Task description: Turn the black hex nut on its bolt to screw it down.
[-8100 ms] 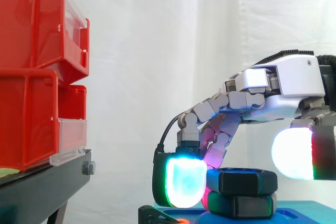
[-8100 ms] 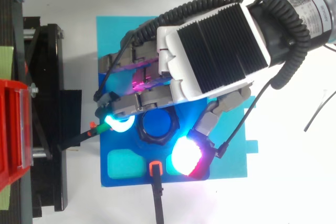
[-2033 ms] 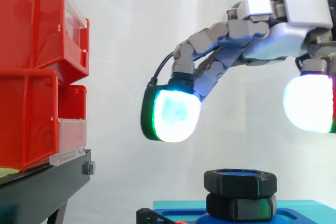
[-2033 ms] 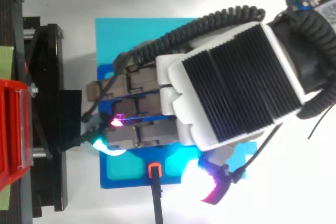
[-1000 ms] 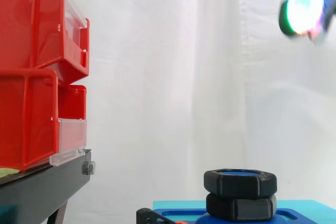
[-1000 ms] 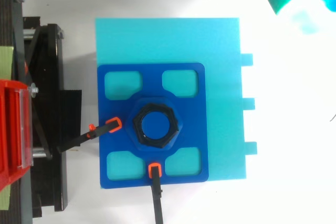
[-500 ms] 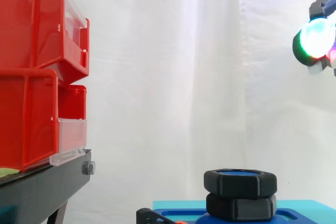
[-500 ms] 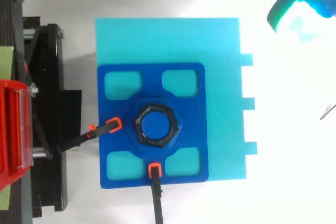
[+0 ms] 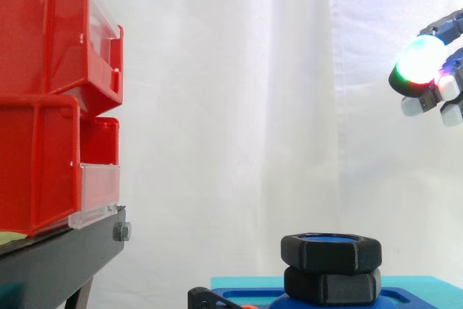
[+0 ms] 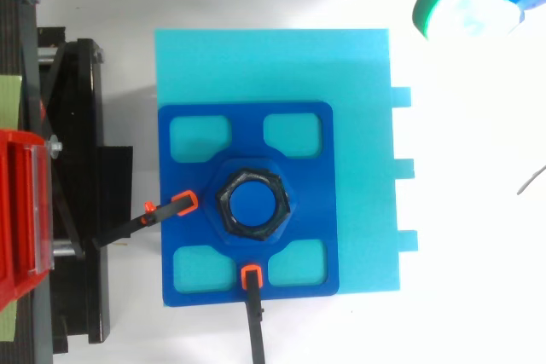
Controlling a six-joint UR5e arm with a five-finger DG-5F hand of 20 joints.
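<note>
Centrally, we see the black plastic hex nut (image 9: 330, 250) sitting on its blue bolt (image 10: 253, 204), whose round top shows through the ring. Directly under the nut is a second black hexagonal piece (image 9: 331, 285). Both rise from a dark blue square plate (image 10: 311, 202) lying on a light cyan board (image 10: 273, 66). Stacked red plastic bins (image 9: 43, 99) stand at the left. The robot's hand (image 9: 418, 63) hangs high at the right edge, well apart from the nut; we cannot tell how far open it is.

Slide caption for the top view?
Black hex nut on its blue bolt, centred in the fixture; hand beyond the cyan base's corner.
</note>
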